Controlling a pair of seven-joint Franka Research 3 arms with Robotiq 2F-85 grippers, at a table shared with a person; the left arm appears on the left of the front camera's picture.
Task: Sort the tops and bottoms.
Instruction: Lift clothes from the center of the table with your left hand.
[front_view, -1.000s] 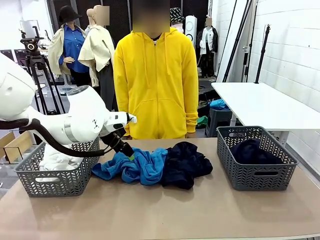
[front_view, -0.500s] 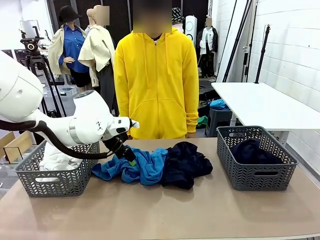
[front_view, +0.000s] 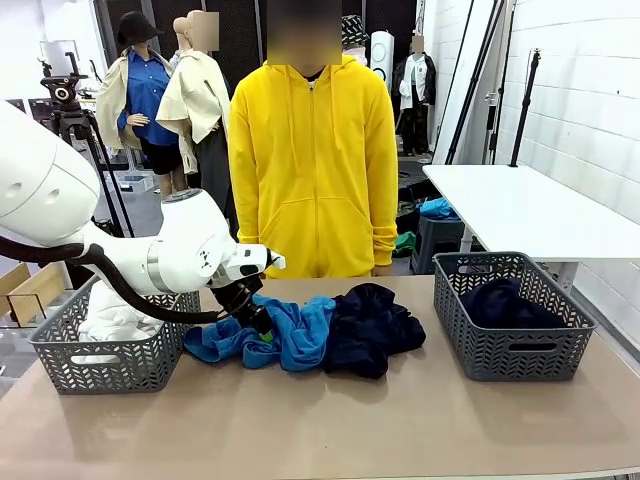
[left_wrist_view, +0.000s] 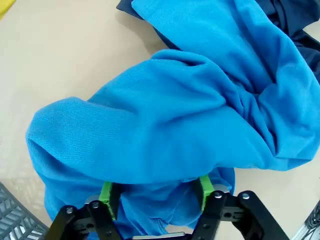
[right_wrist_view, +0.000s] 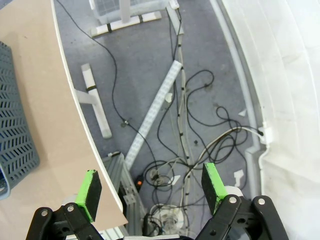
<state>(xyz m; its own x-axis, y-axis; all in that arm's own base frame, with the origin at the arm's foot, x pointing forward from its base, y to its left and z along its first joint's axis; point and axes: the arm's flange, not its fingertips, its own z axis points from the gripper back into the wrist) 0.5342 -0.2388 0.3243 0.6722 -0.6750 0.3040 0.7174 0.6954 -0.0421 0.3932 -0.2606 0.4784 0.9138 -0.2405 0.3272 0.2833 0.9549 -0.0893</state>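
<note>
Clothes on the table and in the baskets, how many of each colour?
White top: 1
Bright blue top: 1
Dark navy bottoms: 2, one on the table, one in the right basket
Total: 4

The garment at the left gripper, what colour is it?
The garment is plain bright blue, clearest in the left wrist view.

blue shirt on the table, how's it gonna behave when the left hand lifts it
Probably floppy: the blue shirt lies crumpled in soft folds, so it would likely drape and hang from the left hand rather than hold shape. It looks like a thin knit, so likely light. It overlaps the dark garment, which might get tugged along a little.
</note>
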